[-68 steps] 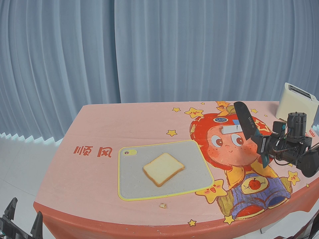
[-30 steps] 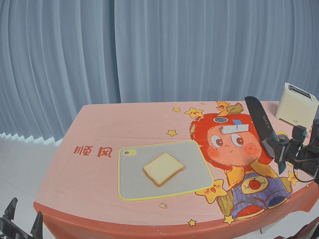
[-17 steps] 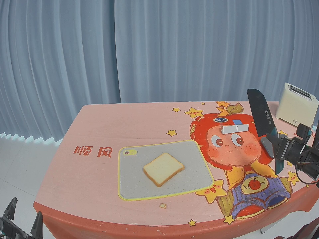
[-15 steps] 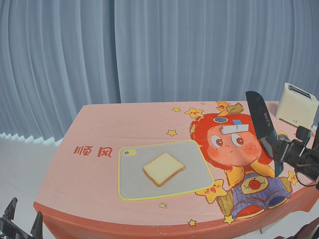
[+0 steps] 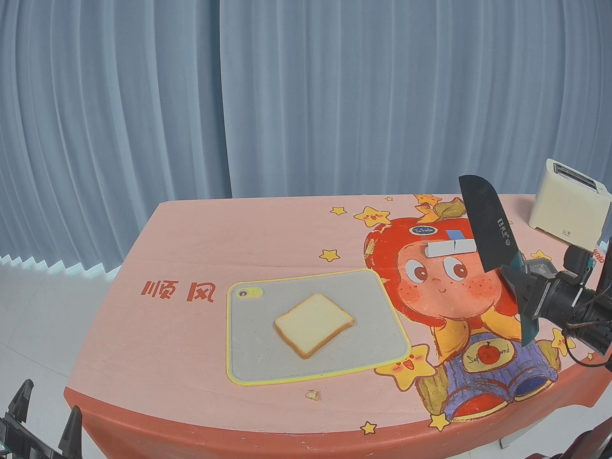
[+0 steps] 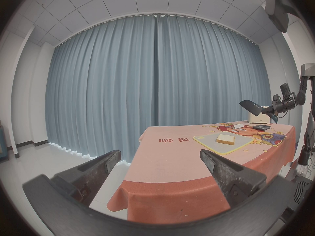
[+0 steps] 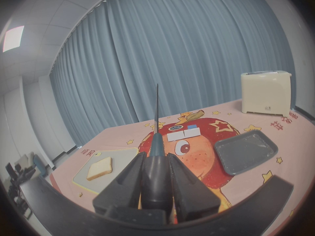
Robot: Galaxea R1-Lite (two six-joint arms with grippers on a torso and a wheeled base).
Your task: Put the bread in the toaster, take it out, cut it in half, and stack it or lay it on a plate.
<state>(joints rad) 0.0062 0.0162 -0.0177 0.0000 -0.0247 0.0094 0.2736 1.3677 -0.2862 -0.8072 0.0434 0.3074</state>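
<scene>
From the head view, one bread slice (image 5: 313,324) lies flat and whole on the one grey cutting board (image 5: 255,352) in the middle of the tabletop (image 5: 191,250). My right jaws hang over the tabletop's right side, well apart from the board. They are clenched on the handle of the one dark-bladed knife (image 5: 488,224), whose blade is tilted up. One cream toaster (image 5: 569,210) stands at the far right corner, and one crumb (image 5: 312,394) lies near the front edge. I judge the toaster steps done, though I cannot tell browning for sure. The cut has not begun.

From my left wrist, my left jaws are spread wide and hold nothing, off the tabletop's left end. I count the same single slice (image 6: 225,138) on the board.

From my right wrist, the handle sits clamped between my jaws. One dark tray (image 7: 246,151) lies near the toaster (image 7: 265,92), likely the plate. Halving and plating are left.
</scene>
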